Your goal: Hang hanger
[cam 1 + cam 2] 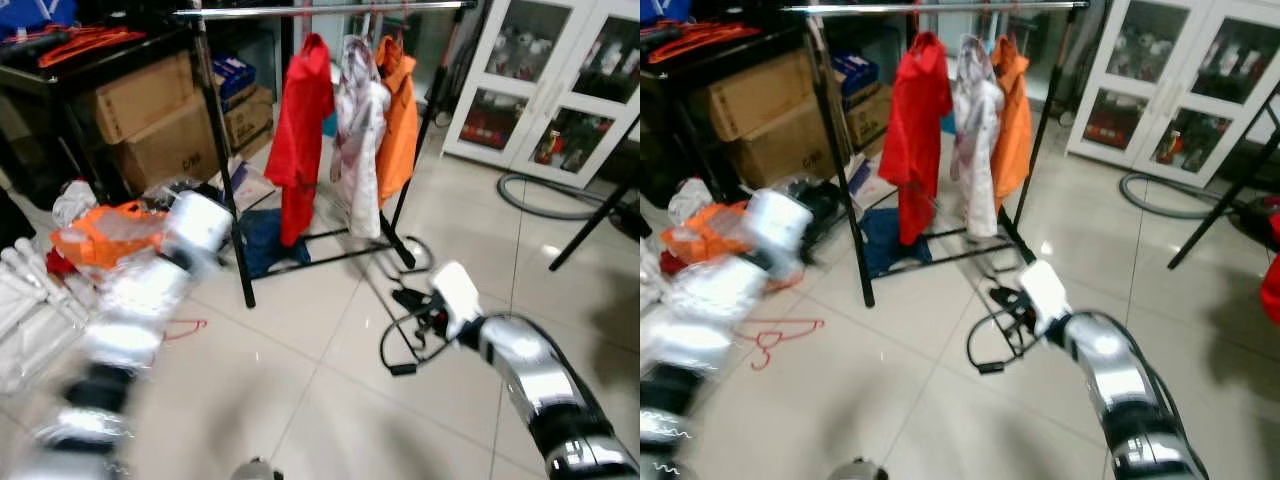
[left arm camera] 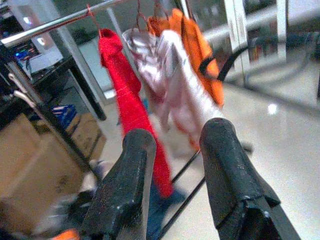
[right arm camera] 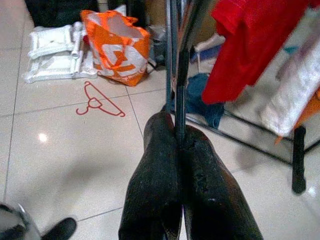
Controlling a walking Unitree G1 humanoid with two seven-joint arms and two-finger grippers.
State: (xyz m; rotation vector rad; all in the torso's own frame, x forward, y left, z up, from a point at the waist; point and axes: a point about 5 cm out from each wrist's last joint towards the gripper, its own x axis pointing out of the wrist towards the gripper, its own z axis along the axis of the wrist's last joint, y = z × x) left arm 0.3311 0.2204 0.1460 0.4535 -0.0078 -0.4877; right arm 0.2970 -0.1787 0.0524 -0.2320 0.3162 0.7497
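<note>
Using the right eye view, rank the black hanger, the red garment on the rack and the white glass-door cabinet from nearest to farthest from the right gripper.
1. Black hanger: held at the right gripper.
2. Red garment: ahead and to the left, on the rack.
3. White glass-door cabinet: farthest, at the back right.

I can't read any text here. The orange bag [image 3: 116,46] on the floor carries big white markings, but I can't make out letters. The cardboard boxes [image 1: 150,120] and cabinet [image 1: 545,80] contents are too blurred to show labels.
</note>
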